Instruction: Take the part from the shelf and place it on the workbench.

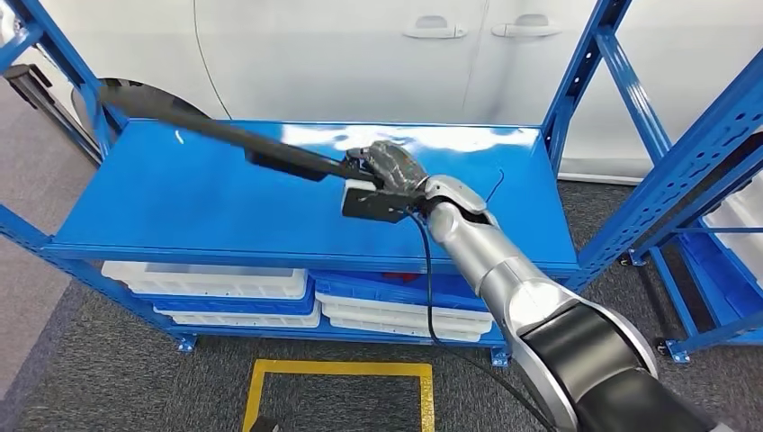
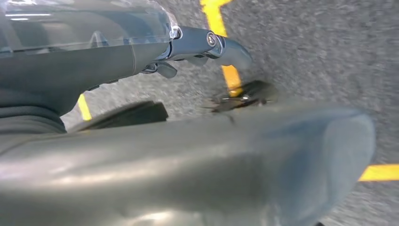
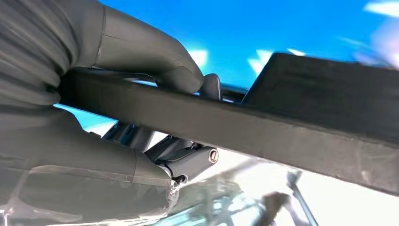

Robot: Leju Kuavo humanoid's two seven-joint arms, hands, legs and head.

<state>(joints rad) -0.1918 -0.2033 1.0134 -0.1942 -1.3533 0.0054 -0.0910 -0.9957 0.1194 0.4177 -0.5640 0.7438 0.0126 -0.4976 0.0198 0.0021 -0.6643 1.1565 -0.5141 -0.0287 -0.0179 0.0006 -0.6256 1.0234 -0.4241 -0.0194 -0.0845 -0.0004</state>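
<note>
**Fingers clamp long black part above blue shelf**

Fingers (image 3: 141, 52) of the robot's right hand (image 1: 391, 171) wrap around a long, flat black part (image 1: 207, 126), thumb on one face and darker fingers on the other, as the right wrist view shows at close range. From the head view, the part runs from the hand out to the far left, its narrow end reaching past the far-left corner of the glossy blue metal shelf (image 1: 180, 207); whether the part rests on the deck or hangs just above it cannot be told. A silver arm with a black cable (image 1: 423, 270) stretches in from the near right. Below the deck, stacked white plastic trays (image 1: 211, 281) sit on the lower level. A white car body (image 1: 360, 54) with two door handles stands behind the rack, and a second blue rack (image 1: 684, 180) stands at the right. On the grey carpet nearest the robot lies a yellow taped rectangle (image 1: 337, 369). The left hand (image 2: 202, 44) hangs over grey floor and yellow tape, fingers curled in, holding nothing.
</note>
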